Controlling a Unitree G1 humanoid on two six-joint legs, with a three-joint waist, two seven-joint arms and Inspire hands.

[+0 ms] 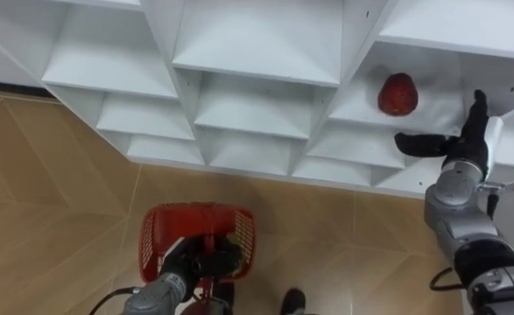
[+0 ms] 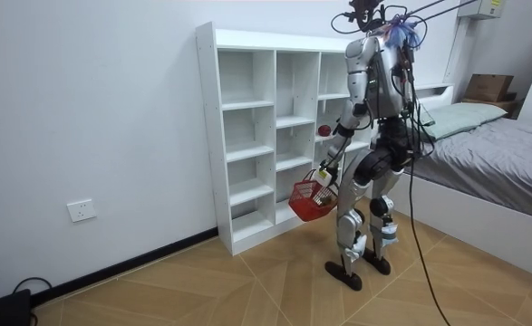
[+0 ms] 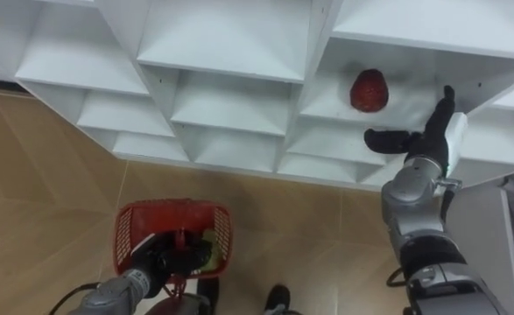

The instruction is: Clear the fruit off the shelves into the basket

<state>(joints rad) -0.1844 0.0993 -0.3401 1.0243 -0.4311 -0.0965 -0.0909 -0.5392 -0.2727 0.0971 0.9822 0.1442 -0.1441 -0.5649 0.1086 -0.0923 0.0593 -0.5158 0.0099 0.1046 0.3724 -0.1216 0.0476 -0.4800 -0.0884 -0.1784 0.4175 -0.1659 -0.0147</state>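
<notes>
A red fruit (image 1: 397, 94) (image 3: 369, 90) lies on a shelf in the right column of the white closet (image 1: 257, 52) (image 2: 247, 136). My right hand (image 1: 454, 136) (image 3: 423, 131) is open at the front of that compartment, just below and right of the fruit, thumb spread toward it, not touching. My left hand (image 1: 200, 260) (image 3: 173, 260) is shut on the handle of a red basket (image 1: 156, 232) (image 3: 130, 232) (image 2: 309, 201) that hangs low over the floor. Something yellowish-green lies inside the basket. In the room view I stand facing the closet.
The closet's other visible compartments are bare. Tan wooden floor (image 1: 55, 192) lies below. A bed (image 2: 483, 154) stands behind me on the room view's right, with a cardboard box (image 2: 488, 87) at its head. A wall socket (image 2: 82, 210) sits low on the wall.
</notes>
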